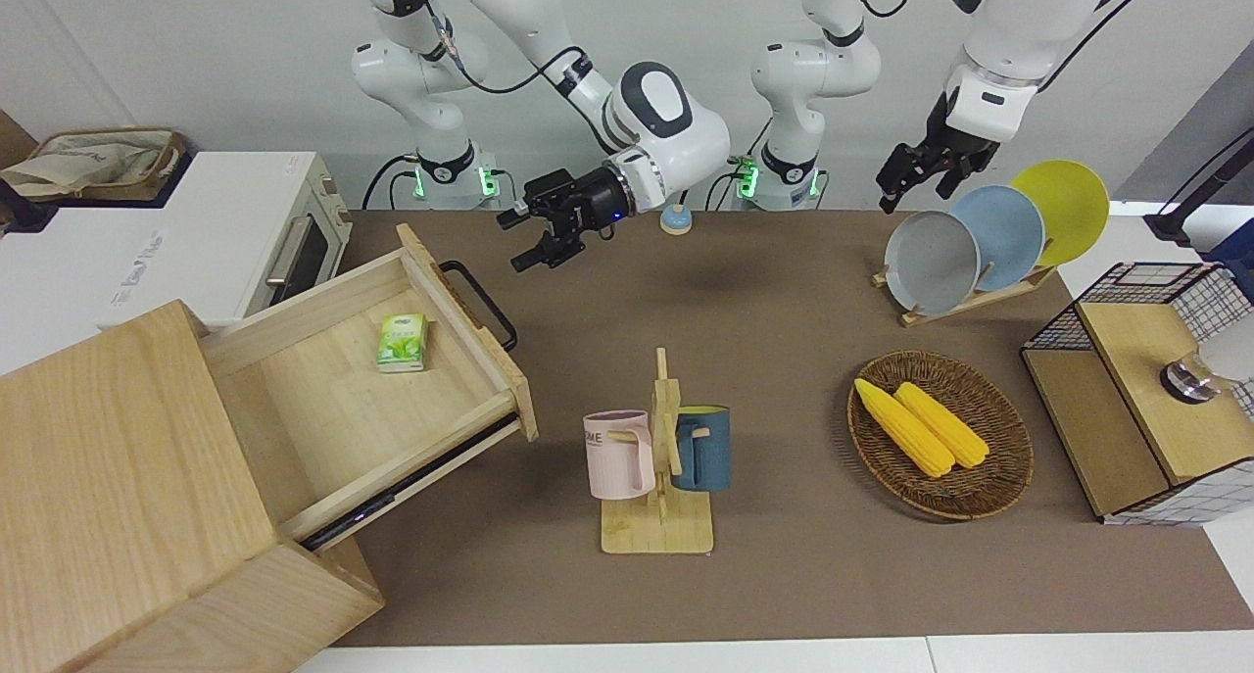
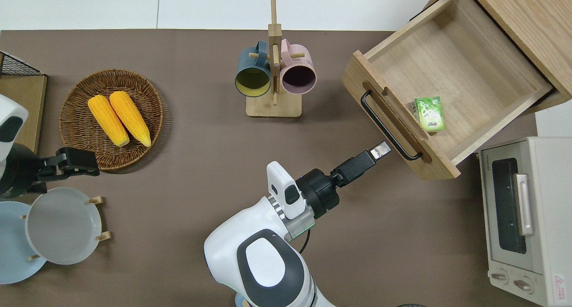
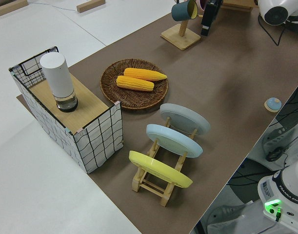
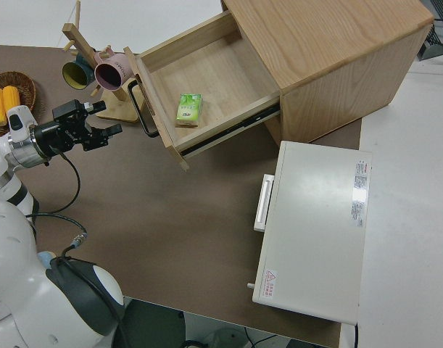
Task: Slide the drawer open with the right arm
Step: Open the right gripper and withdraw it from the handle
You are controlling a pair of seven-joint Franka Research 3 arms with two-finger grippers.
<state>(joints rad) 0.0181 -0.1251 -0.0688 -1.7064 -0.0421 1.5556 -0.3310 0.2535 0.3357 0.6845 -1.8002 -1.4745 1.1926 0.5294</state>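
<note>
The pale-wood drawer (image 1: 323,399) stands pulled far out of the big light-wood cabinet (image 1: 108,477), and it also shows in the overhead view (image 2: 460,65) and the right side view (image 4: 206,72). Its black bar handle (image 1: 480,306) (image 2: 386,126) is free. A green packet (image 1: 402,342) (image 2: 429,114) lies inside. My right gripper (image 1: 517,240) (image 2: 380,149) (image 4: 105,119) is open and empty, over the brown mat a short gap from the handle, with the blue light glowing above it. My left arm is parked.
A white toaster oven (image 1: 196,242) (image 2: 527,217) stands beside the cabinet, nearer to the robots. A mug rack (image 1: 658,457) holds two mugs mid-table. A wicker basket (image 1: 1019,448) holds corn; a plate rack (image 1: 980,242) and a wire-mesh box (image 1: 1146,389) stand toward the left arm's end.
</note>
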